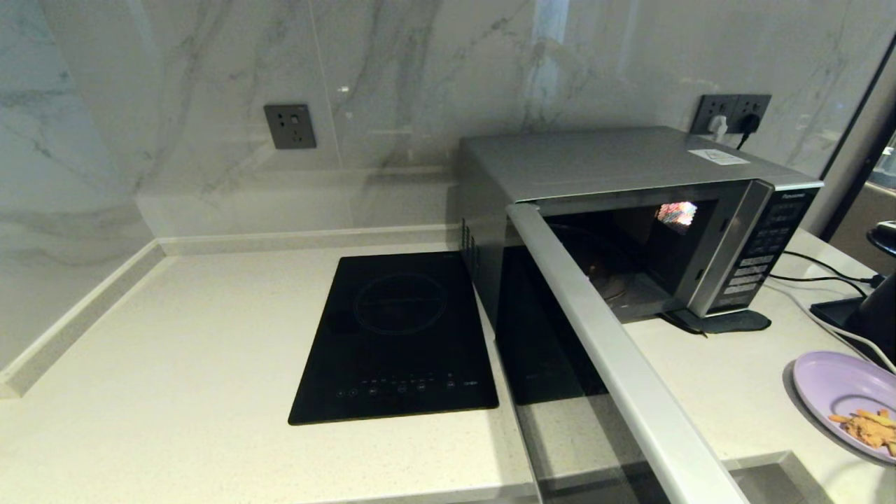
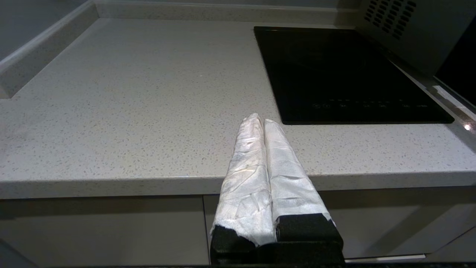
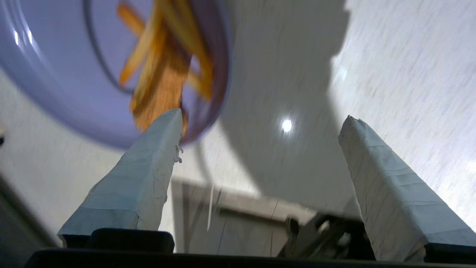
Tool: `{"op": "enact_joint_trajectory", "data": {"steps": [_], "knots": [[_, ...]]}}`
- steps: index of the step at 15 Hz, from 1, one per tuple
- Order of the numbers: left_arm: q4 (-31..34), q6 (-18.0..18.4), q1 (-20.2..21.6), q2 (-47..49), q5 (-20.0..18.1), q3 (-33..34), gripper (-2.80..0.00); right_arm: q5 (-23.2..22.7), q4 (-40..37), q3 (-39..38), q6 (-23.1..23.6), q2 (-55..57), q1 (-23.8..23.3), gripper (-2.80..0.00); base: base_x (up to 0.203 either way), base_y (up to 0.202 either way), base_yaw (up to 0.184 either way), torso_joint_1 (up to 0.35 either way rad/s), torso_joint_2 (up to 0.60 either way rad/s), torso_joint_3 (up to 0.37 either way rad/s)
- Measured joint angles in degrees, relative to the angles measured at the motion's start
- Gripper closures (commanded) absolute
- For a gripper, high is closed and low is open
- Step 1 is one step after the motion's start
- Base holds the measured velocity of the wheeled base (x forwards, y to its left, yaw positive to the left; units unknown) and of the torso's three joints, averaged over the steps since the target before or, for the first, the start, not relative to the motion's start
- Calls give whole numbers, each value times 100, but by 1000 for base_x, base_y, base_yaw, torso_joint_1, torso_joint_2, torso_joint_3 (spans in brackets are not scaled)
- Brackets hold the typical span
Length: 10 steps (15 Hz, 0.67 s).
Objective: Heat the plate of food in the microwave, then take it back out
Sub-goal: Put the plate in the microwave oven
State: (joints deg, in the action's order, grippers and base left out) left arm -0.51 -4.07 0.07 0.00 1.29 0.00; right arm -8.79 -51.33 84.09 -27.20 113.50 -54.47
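The microwave [image 1: 616, 164] stands at the back right of the counter. Its door [image 1: 616, 350] is swung wide open toward me, and the dark cavity [image 1: 623, 259] shows no plate. The lilac plate of food [image 1: 836, 388] rests on the counter at the far right, with orange-yellow sticks [image 1: 868, 427] on its near side. In the right wrist view my right gripper [image 3: 264, 117] is open just beside the plate [image 3: 55, 74], with nothing between its fingers. One fingertip [image 3: 163, 130] lies by the plate's rim. My left gripper [image 2: 260, 120] is shut and empty, hanging at the counter's front edge.
A flat black induction hob [image 1: 399, 336] is set into the counter left of the microwave. Cables [image 1: 819, 269] and a dark object [image 1: 878, 308] lie to the right of the oven. A wall socket [image 1: 289, 126] sits on the marble back wall.
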Motion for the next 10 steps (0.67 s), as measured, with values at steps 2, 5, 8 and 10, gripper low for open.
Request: {"op": "enact_joint_trajectory", "data": {"steps": [2,5,8,10], "knots": [[0,0,0,0,-1,0,0,249,571,0,73,195,-58,-280,0,0,0,0,0,0],[0,-1,0,0,-1,0,0,350,891,79,169,522,-75,-280,0,0,0,0,0,0],[0,0,0,0,-1,0,0,350,903,298,185,884,-75,-280,0,0,0,0,0,0],[0,-2,0,0,-2,0,0,348,902,407,186,1100,-73,-280,0,0,0,0,0,0]]}}
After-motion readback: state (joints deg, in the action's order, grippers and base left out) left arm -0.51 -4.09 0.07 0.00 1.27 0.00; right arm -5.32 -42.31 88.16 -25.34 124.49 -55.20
